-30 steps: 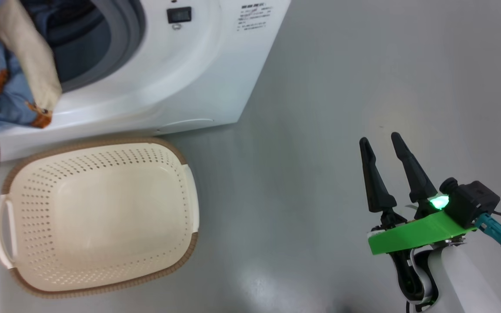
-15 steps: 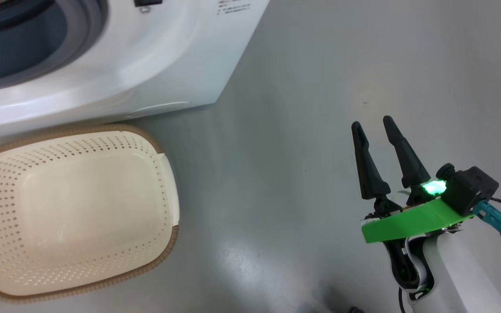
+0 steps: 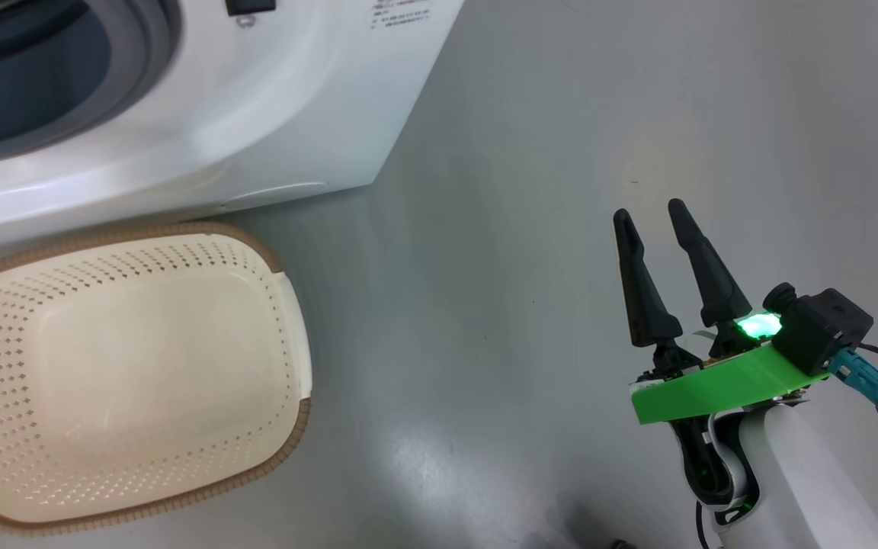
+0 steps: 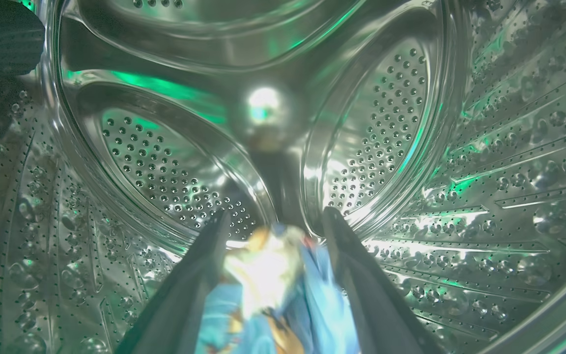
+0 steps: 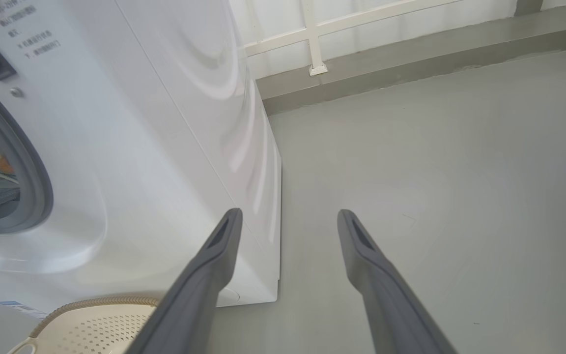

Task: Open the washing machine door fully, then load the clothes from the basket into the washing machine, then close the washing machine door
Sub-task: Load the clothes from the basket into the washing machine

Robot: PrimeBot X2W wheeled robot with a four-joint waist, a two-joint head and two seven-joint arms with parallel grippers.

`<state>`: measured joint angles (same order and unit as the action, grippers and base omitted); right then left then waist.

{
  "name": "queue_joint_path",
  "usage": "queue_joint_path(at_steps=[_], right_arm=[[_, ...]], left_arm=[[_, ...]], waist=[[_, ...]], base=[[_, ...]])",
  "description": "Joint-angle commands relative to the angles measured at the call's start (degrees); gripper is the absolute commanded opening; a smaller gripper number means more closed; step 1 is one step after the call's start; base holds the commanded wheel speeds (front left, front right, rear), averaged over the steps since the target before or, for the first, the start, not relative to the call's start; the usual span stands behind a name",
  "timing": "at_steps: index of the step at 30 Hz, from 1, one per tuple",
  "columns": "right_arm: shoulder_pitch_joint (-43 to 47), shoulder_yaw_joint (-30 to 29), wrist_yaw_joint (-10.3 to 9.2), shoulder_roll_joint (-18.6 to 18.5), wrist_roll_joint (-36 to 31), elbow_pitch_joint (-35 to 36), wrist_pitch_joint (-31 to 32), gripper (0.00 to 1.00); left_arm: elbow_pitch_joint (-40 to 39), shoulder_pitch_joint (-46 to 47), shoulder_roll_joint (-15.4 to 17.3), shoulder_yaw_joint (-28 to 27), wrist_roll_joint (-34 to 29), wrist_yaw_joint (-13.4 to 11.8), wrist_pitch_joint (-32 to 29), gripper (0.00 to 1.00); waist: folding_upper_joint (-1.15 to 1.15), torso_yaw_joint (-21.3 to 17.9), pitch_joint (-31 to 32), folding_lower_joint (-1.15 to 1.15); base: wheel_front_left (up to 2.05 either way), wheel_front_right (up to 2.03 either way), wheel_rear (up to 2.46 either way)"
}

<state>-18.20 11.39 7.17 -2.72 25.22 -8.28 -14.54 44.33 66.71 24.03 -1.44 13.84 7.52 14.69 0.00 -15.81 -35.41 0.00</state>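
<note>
The washing machine (image 3: 256, 114) fills the head view's upper left, its grey gasket (image 3: 145, 80) ringing the dark mouth. The washing machine door is out of view. Below it the cream basket (image 3: 142, 366) lies empty. In the left wrist view my left gripper (image 4: 275, 219) is deep inside the steel drum (image 4: 386, 123), fingers spread open. The clothes (image 4: 322, 295), blue fabric with a cream and orange patch, lie blurred between the fingers. My right gripper (image 3: 648, 212) hovers open over bare floor at the lower right, holding nothing. The right gripper (image 5: 289, 214) points past the machine's (image 5: 165, 147) corner.
Grey floor (image 3: 523, 191) stretches right of the machine and the basket (image 5: 101, 324). A white wall with a rail and grey skirting (image 5: 386, 59) runs behind. A small dark display (image 3: 250, 6) sits on the machine's front.
The camera has shifted, sliding the machine and basket left. The blue cloth and left arm seen at the machine's mouth one second ago have left the head view. The right gripper stays as before.
</note>
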Motion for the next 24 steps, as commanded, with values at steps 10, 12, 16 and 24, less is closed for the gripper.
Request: queue_joint_path(at_steps=[10,12,16,24], right_arm=[[0.4,1.4,0.32,-0.2,-0.3,1.1,-0.5,1.00],[0.5,1.3,0.32,-0.2,-0.4,0.9,-0.5,1.00],[0.8,1.0,0.32,-0.2,-1.1,0.8,-0.5,1.00],[1.6,-0.3,0.32,-0.2,-3.2,0.1,-0.5,1.00]], left_arm=[[-2.3,-3.2,1.9,-0.7,0.1,0.0,0.3,1.00],[-2.7,-4.3,1.6,-0.9,0.1,0.0,0.3,1.00],[-3.9,-7.5,0.5,-1.0,-0.2,0.0,0.3,1.00],[-8.1,-17.0,-3.5,-2.3,-0.2,0.0,0.3,1.00]], waist=[[0.00,0.5,1.2,0.00],[0.00,0.6,1.8,0.00],[0.00,1.0,3.3,0.00],[0.00,3.0,7.7,0.00]], base=[[0.00,0.00,0.00],[0.00,0.00,0.00],[0.00,0.00,0.00],[0.00,0.00,0.00]])
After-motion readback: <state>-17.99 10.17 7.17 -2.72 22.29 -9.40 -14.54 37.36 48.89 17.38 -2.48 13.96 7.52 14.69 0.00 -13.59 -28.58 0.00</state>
